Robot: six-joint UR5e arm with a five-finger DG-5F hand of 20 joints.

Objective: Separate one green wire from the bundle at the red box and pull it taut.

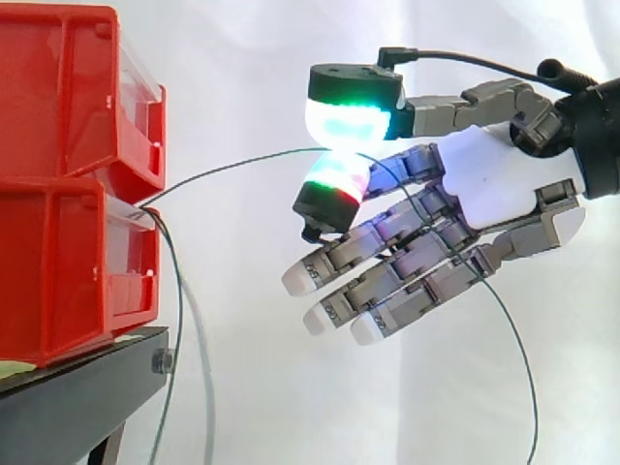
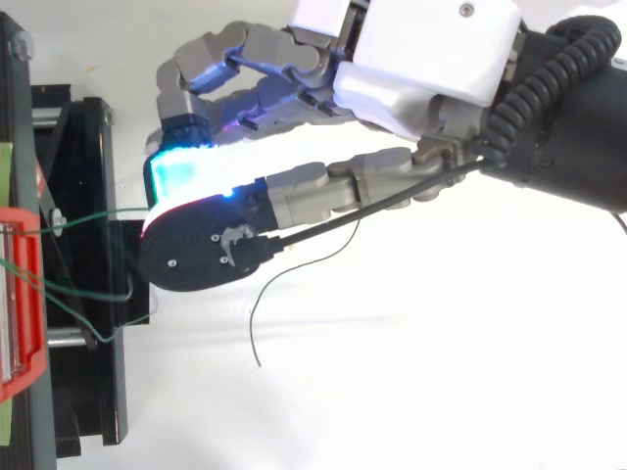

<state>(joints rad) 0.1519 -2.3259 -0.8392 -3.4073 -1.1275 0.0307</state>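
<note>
One green wire [image 1: 232,162] pinched by hand [image 1: 484,179].

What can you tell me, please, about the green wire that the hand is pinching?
It is a thin, dark green wire, smooth-coated. It leaves the gap between the stacked red bins, rises in a shallow arc, not quite straight, and is pinched between glowing pads of the hand. Past the pinch its tail crosses the other fingers and hangs free. The other wires droop apart from it.
</note>
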